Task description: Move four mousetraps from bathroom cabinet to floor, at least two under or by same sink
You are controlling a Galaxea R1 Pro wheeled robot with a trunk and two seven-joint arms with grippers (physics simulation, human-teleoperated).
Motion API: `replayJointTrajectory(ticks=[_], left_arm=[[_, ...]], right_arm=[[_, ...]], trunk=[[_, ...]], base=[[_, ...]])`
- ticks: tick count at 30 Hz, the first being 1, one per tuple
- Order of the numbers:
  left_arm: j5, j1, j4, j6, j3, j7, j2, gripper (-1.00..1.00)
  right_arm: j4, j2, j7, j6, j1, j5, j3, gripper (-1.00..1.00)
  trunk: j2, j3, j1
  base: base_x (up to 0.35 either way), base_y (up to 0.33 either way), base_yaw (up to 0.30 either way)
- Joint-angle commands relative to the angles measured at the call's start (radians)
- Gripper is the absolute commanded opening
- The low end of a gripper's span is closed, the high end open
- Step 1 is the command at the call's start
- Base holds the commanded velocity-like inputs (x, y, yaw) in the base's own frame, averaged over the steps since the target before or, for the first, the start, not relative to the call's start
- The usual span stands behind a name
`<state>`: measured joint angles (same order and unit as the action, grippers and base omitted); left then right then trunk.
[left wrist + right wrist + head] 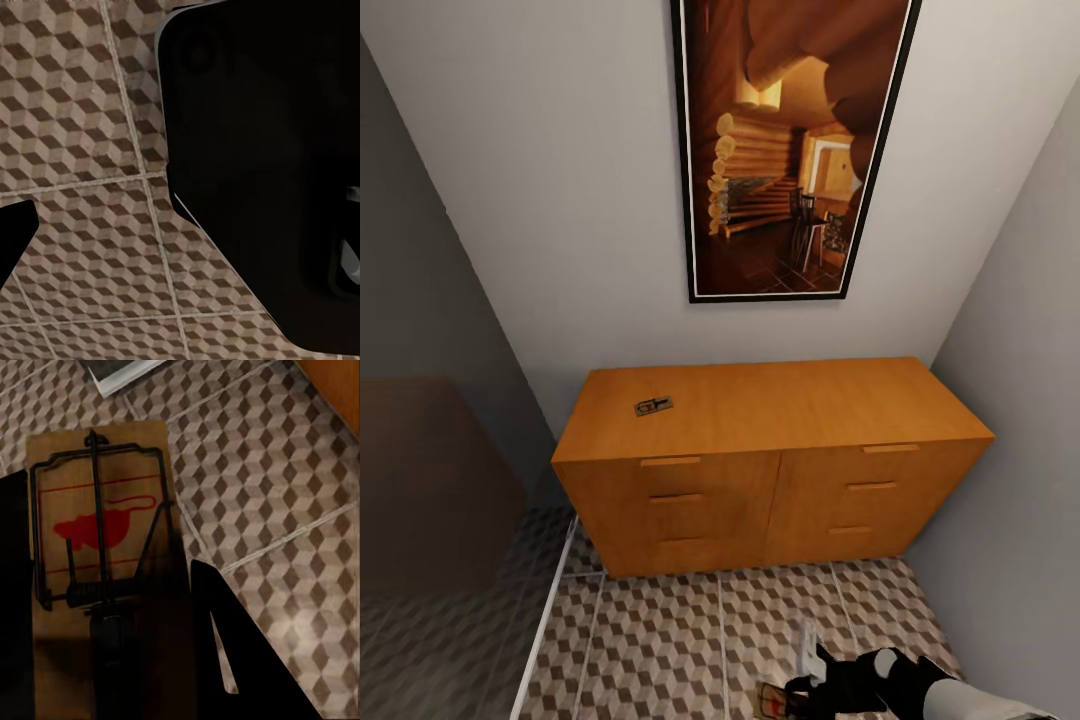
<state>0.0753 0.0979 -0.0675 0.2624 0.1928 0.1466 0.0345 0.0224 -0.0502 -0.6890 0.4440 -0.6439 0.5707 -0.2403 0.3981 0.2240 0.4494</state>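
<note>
Nearest the head camera, at about five o'clock in its view, the right pincer (800,690) was seen low over the bathroom floor (660,640), closed on a mousetrap (772,700) whose brown board showed at the frame's lower edge. From the right wrist camera the same trap (97,555) was seen flat between the dark fingers (247,660), its wire bar and a red mouse print facing up, with the cube-patterned tiles (277,495) beneath and beside it. Whether the board was touching the tiles could not be told.

A second mousetrap (654,405) was lying on the top surface of the cabinet (760,470), toward its left end, at about eleven o'clock from the held one and well apart from it. All six drawers of the cabinet were shut. A framed picture (790,140) of a log interior was hung on the wall above, at twelve o'clock.

In the left wrist view, dark parts of the left pincer (262,172) were seen over patterned tiles (82,112); whether it was open or closed could not be told.
</note>
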Motion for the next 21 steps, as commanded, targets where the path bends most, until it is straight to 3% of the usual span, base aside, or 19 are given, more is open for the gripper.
replayJointTrajectory(ticks=[1, 6, 9, 12, 15, 18, 20, 21], left_arm=[[0.008, 0.002, -0.005, 0.008, 0.009, 0.002, 0.001, 1.0], [0.006, 0.002, -0.004, 0.008, 0.008, 0.002, 0.001, 1.0], [0.006, 0.002, 0.002, 0.007, 0.008, 0.003, 0.001, 1.0], [0.006, 0.002, 0.02, 0.006, 0.007, 0.004, 0.001, 1.0], [0.006, 0.002, 0.036, 0.005, 0.006, 0.005, 0.0, 1.0], [0.007, 0.002, 0.061, 0.004, 0.003, 0.008, -0.003, 1.0], [0.008, 0.003, 0.073, 0.004, 0.002, 0.009, -0.007, 1.0], [0.01, 0.003, 0.086, 0.003, 0.001, 0.01, -0.012, 1.0]], right_arm=[[-0.001, 0.0, 0.055, 0.002, 0.024, -0.009, -0.005, -1.0], [-0.003, 0.015, 0.313, 0.018, 0.124, -0.013, -0.005, -1.0], [-0.004, 0.028, 0.42, 0.058, 0.168, -0.021, -0.005, -1.0], [-0.005, 0.041, 0.521, 0.111, 0.202, -0.065, -0.005, -1.0], [-0.005, 0.054, 0.577, 0.132, 0.221, -0.134, -0.005, -1.0], [-0.005, 0.069, 0.626, 0.142, 0.234, -0.26, -0.005, -1.0], [-0.005, 0.076, 0.638, 0.145, 0.237, -0.315, -0.005, -1.0], [-0.005, 0.082, 0.647, 0.148, 0.239, -0.367, -0.005, -1.0]], trunk=[[0.002, 0.002, 0.001], [0.002, 0.002, 0.001], [0.002, 0.002, 0.001], [0.002, 0.002, 0.001], [0.002, 0.002, 0.001], [0.002, 0.002, 0.001], [0.002, 0.002, 0.001], [0.002, 0.002, 0.001]], base=[[0.0, 0.0, 0.0], [0.0, 0.0, 0.0], [0.0, 0.0, 0.0], [0.0, 0.0, 0.0], [0.0, 0.0, 0.0], [0.0, 0.0, 0.0], [0.0, 0.0, 0.0], [0.0, 0.0, 0.0]])
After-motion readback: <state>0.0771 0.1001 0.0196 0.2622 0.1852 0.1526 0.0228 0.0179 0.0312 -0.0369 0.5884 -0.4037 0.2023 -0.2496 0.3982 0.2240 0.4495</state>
